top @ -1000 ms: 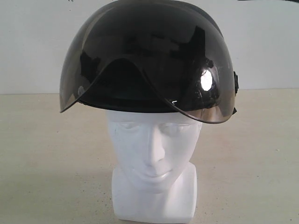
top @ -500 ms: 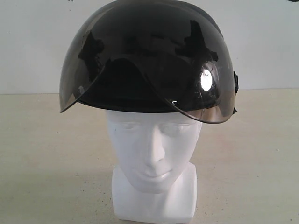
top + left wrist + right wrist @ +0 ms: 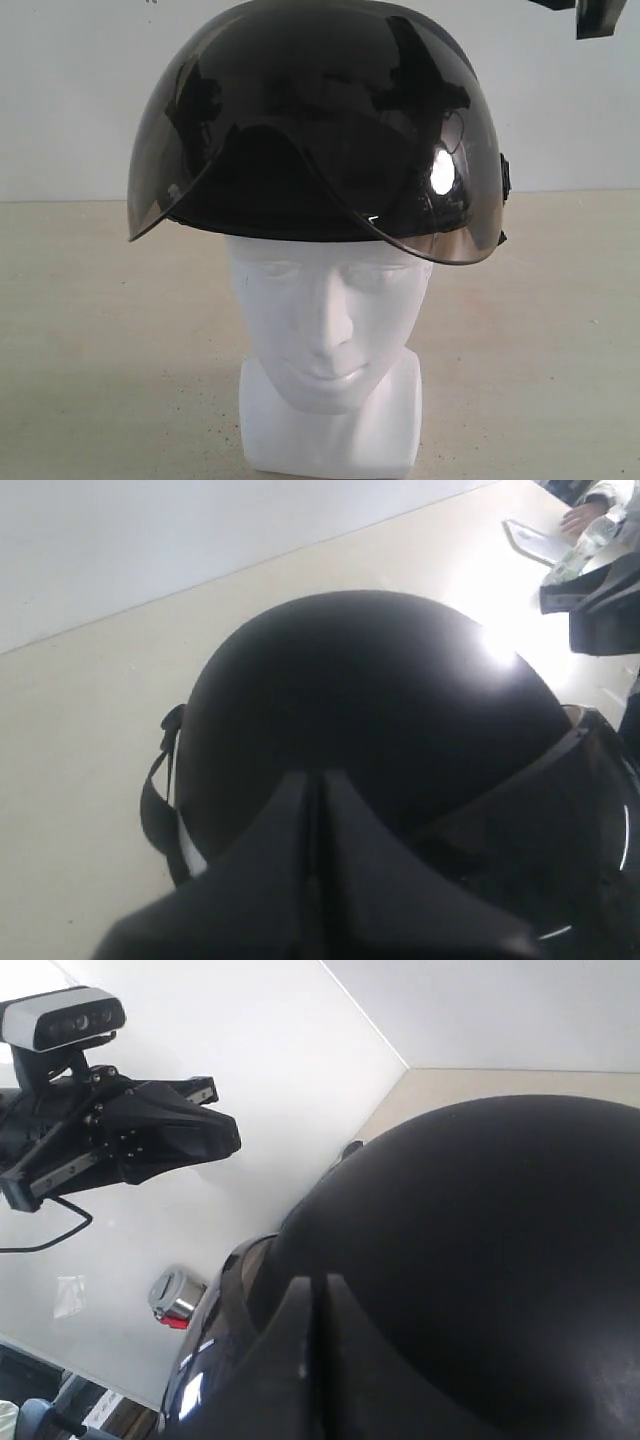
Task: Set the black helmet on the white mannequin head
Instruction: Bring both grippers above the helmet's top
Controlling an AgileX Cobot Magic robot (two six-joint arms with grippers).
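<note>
Two sets, left fingers (image 3: 315, 780) and right fingers (image 3: 318, 1285), both pressed together and empty, hover close over dome of matte black rounded helmet (image 3: 320, 120). Helmet sits on smooth white foam mannequin head (image 3: 325, 320), mid-worktop (image 3: 80, 350). Neither arm clearly nearer.

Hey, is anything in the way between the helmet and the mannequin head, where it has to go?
Nothing visible. The helmet already sits on the head, covering the crown down to the brow, and no other object shows between them.
</note>
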